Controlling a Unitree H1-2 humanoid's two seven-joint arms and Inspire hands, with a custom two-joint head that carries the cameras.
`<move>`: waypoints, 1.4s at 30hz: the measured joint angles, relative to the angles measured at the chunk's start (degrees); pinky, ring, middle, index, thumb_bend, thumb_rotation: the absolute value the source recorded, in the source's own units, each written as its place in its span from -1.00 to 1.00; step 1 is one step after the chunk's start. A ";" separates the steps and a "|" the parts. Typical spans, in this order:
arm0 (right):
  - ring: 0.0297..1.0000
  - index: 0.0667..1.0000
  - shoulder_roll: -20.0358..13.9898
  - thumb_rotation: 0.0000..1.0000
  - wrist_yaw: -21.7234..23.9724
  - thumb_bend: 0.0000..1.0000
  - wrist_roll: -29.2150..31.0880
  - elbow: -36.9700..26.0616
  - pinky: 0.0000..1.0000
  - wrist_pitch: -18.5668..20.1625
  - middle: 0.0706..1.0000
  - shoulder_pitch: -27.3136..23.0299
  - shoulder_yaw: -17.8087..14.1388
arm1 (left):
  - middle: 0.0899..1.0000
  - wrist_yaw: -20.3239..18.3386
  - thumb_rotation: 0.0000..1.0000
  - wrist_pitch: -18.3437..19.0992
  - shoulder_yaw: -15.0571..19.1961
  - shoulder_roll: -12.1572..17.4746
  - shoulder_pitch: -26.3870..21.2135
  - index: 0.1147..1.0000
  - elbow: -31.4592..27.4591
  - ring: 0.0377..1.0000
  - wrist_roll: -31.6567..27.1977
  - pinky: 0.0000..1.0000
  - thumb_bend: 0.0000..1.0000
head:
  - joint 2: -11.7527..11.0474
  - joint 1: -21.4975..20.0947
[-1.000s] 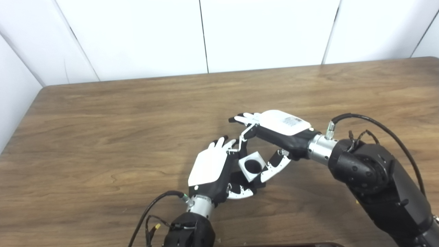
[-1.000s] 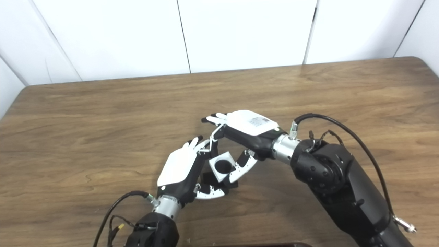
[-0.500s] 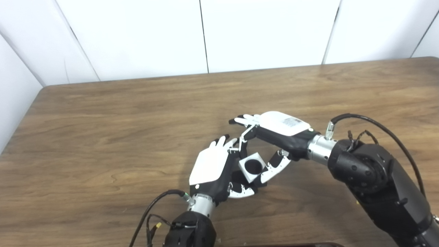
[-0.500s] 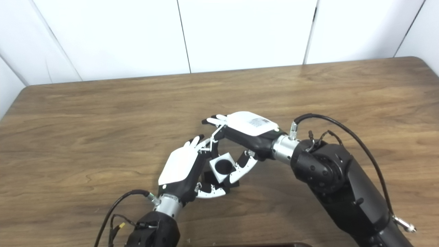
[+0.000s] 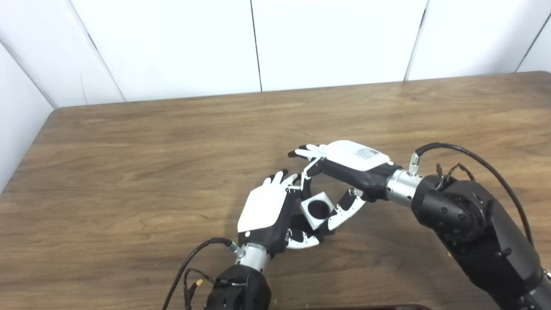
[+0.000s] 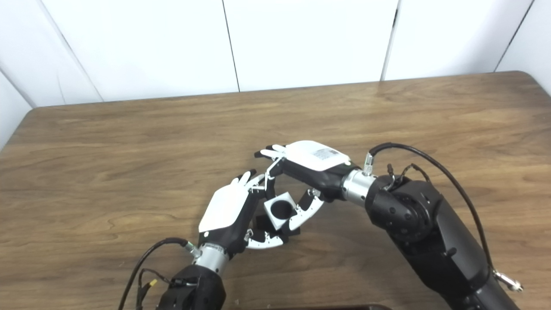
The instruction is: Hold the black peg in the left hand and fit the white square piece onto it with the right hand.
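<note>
Now white square piece (image 5: 317, 210) betw. both hands

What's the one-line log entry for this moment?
left hand: shut on black peg | right hand: shut on white square piece | hole faces up | above table

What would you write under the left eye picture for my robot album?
Two robot hands meet over a wooden table, right hand holding a white square piece.

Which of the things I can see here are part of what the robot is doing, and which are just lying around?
Part of the job:
white square piece, with a round hole, held between both hands
black peg, mostly hidden under it
left hand
right hand

Just there:
wooden table
white wall panels
Nothing else lies on the table, except something dark at the near edge, mostly out of view.
</note>
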 measured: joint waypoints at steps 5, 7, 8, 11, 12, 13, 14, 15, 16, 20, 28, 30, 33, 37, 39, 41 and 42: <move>1.00 0.27 0.00 -0.25 0.60 0.76 0.08 0.00 1.00 0.17 0.92 0.00 -0.06 | 0.84 -0.12 -0.87 0.22 0.19 0.00 0.01 -0.15 0.00 1.00 0.10 1.00 0.04 | 0.26 -0.09; 1.00 0.27 -0.01 -0.24 0.75 0.77 0.13 0.00 1.00 0.23 0.93 0.00 -0.13 | 0.83 -0.30 -0.87 0.33 0.18 0.00 0.01 -0.15 -0.01 1.00 0.23 1.00 0.04 | 0.26 -0.09; 1.00 0.28 -0.01 -0.22 0.83 0.78 0.14 0.00 1.00 0.26 0.93 0.00 -0.19 | 0.83 -0.37 -0.87 0.34 0.18 0.00 0.01 -0.15 -0.01 1.00 0.24 1.00 0.04 | 0.26 -0.09; 1.00 0.28 -0.08 -0.21 0.97 0.79 0.12 0.00 1.00 0.32 0.93 0.00 -0.25 | 0.82 -0.53 -0.87 0.41 0.17 0.00 0.01 -0.15 -0.01 1.00 0.29 1.00 0.04 | 0.35 -0.09; 1.00 0.27 -0.09 -0.21 0.98 0.79 0.13 0.00 1.00 0.32 0.93 0.00 -0.28 | 0.82 -0.53 -0.87 0.41 0.17 0.00 0.01 -0.15 -0.01 1.00 0.28 1.00 0.04 | 0.44 0.00; 1.00 0.27 -0.08 -0.21 0.99 0.79 0.14 0.00 1.00 0.32 0.93 0.00 -0.33 | 0.82 -0.52 -0.87 0.41 0.17 0.00 0.01 -0.15 -0.01 1.00 0.28 1.00 0.04 | 0.44 0.00; 1.00 0.27 -0.08 -0.20 1.00 0.79 0.15 0.00 1.00 0.32 0.92 0.00 -0.40 | 0.82 -0.52 -0.87 0.41 0.17 0.00 0.01 -0.15 -0.01 1.00 0.28 1.00 0.04 | 0.44 0.00; 1.00 0.27 -0.09 -0.20 1.01 0.79 0.17 0.00 1.00 0.32 0.93 0.00 -0.47 | 0.82 -0.52 -0.87 0.41 0.17 0.00 0.01 -0.15 -0.01 1.00 0.28 1.00 0.04 | 0.44 0.00; 1.00 0.27 -0.08 -0.20 1.01 0.79 0.18 0.00 1.00 0.32 0.93 0.00 -0.52 | 0.82 -0.52 -0.87 0.41 0.16 0.00 0.01 -0.15 -0.01 1.00 0.30 1.00 0.04 | 0.53 0.09; 1.00 0.27 -0.09 -0.20 1.25 0.79 0.24 -0.01 1.00 0.63 0.92 0.00 -0.73 | 0.82 -0.55 -0.87 0.44 0.11 0.00 0.01 -0.15 -0.01 1.00 0.37 1.00 0.04 | 0.53 0.09; 1.00 0.27 -0.09 -0.20 1.76 0.80 0.33 -0.02 1.00 1.26 0.92 0.00 -0.88 | 0.81 -1.47 -0.86 1.23 -0.14 0.00 0.01 -0.14 -0.20 1.00 1.46 1.00 0.05 | 0.70 0.09; 1.00 0.27 -0.11 -0.20 1.86 0.80 0.35 -0.02 1.00 1.38 0.92 0.00 -0.89 | 0.82 -2.06 -0.74 1.46 -0.16 0.00 0.02 0.10 -0.48 1.00 1.64 1.00 0.50 | 0.79 0.09; 1.00 0.27 -0.12 -0.18 1.93 0.80 0.39 -0.03 1.00 1.97 0.92 0.00 -0.91 | 0.81 -2.31 -0.68 1.54 -0.17 0.01 0.03 0.19 -0.54 1.00 1.69 1.00 0.67 | 0.79 0.09; 1.00 0.27 -0.40 -0.19 1.96 0.81 0.41 -0.09 1.00 2.12 0.92 0.00 -0.98 | 0.81 -2.33 -0.64 1.54 -0.17 0.03 0.06 0.23 -0.54 1.00 1.73 1.00 0.67 | 0.97 0.26; 1.00 0.27 -0.78 -0.20 1.97 0.81 0.49 -0.09 1.00 2.16 0.92 0.00 -1.00 | 0.81 -2.34 -0.64 1.55 -0.17 0.03 0.06 0.24 -0.54 1.00 1.83 1.00 0.67 | 1.05 0.35; 1.00 0.27 -1.02 -0.20 1.97 0.81 0.59 -0.09 1.00 2.22 0.92 0.00 -1.12 | 0.81 -2.34 -0.63 1.55 -0.19 0.04 0.06 0.26 -0.54 1.00 1.96 1.00 0.66 | 1.05 0.44; 1.00 0.27 -1.06 -0.19 1.97 0.81 0.63 -0.09 1.00 2.24 0.92 0.00 -1.15 | 0.81 -2.34 -0.63 1.55 -0.19 0.04 0.06 0.26 -0.54 1.00 1.97 1.00 0.66 | 1.05 0.44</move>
